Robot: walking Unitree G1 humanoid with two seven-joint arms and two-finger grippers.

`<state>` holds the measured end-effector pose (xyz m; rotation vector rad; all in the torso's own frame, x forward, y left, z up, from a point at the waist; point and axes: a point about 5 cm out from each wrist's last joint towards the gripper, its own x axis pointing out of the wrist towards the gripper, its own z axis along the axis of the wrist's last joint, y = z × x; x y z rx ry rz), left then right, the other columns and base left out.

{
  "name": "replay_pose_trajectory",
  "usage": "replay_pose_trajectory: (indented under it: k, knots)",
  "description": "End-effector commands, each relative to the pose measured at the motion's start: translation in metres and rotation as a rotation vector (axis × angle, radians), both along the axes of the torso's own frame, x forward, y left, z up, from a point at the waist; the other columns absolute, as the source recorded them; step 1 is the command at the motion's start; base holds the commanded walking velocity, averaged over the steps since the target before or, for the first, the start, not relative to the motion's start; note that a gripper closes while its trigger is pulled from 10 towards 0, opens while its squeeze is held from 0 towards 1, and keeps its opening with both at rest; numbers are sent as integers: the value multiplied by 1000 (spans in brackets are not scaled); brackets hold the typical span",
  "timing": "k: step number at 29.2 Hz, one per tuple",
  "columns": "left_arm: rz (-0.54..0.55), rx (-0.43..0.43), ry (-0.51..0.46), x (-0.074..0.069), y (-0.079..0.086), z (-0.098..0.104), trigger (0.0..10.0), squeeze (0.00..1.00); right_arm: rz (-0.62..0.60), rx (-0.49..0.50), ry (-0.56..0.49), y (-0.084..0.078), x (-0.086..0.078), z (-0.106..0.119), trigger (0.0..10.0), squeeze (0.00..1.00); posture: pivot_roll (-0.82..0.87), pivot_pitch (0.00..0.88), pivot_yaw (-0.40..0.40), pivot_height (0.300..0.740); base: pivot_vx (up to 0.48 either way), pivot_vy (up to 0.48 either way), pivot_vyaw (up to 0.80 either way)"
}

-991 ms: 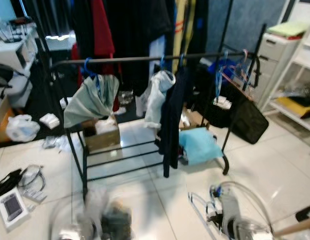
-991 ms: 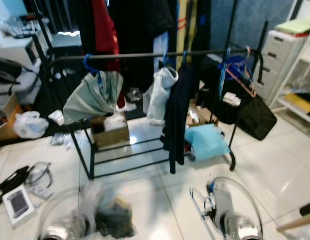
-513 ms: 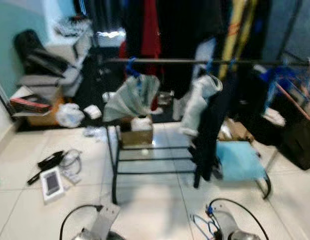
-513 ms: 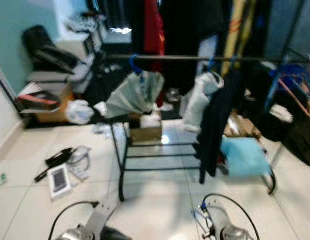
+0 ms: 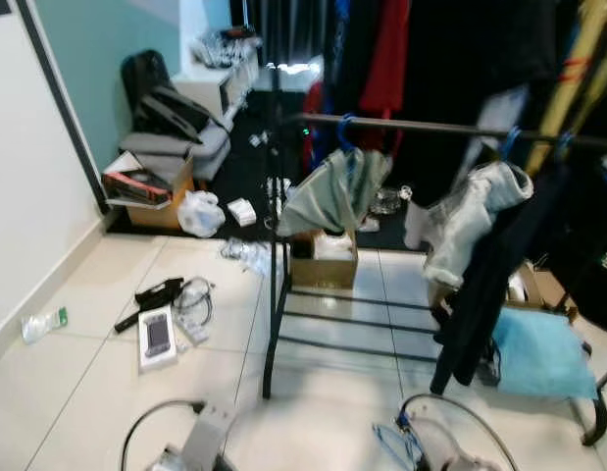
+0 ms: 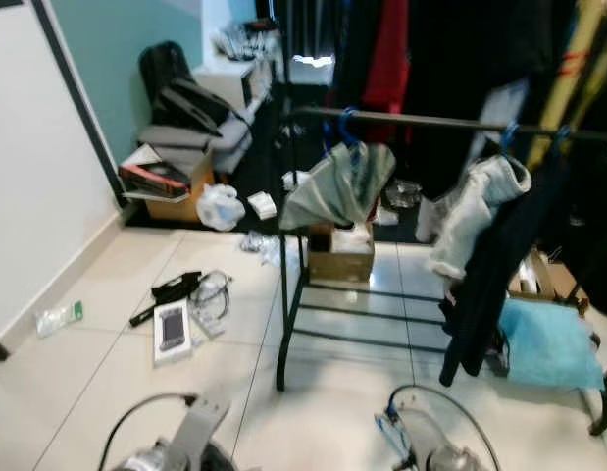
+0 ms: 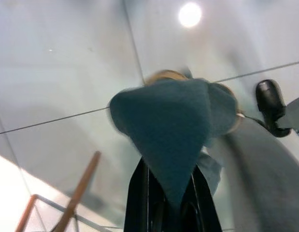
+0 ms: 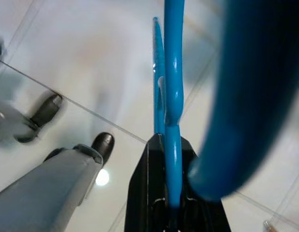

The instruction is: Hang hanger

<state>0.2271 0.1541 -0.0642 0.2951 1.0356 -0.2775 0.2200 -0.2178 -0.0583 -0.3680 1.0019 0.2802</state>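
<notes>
Camera has swung left; right gripper (image 8: 172,203) fingers clench blue hanger (image 8: 173,96), left gripper (image 7: 169,203) fingers clench teal cloth (image 7: 171,125).

I see a glossy pale tiled floor (image 5: 107,383) that mirrors a ceiling light. The clothes rack (image 5: 401,125) looks like matt black metal tube. A soft grey-green cloth garment (image 5: 332,191) and a crumpled light grey one (image 5: 470,211) hang from it. My right gripper (image 8: 171,193), matt black plastic, clamps a smooth, shiny blue plastic hanger (image 8: 172,82). A brown cardboard box (image 5: 321,263) sits under the rack, beside a matt light blue cloth (image 5: 538,353).
</notes>
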Motion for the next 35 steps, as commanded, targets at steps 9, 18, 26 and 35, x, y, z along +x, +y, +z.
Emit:
replay_pose_trajectory:
  k: [9,18,26,35]
  knots:
    - [-30,-7,-16,0,-5,0,10000,0,9,-9,-2,-1,-1,-1,10000,0,-9,0,-17,740,0,0,769]
    - [-27,-37,-33,1,-7,0,10000,0,12,-3,-2,-1,-1,-1,10000,0,-10,0,-15,740,0,0,769]
    - [-47,-39,-21,-1,-10,-1,10000,0,14,-2,0,-1,-2,-1,10000,0,-11,0,-13,740,-210,0,766]
    - [-33,-41,-27,-1,-9,-1,10000,0,14,-1,0,-1,-2,-1,10000,0,-11,0,-13,740,-373,0,769]
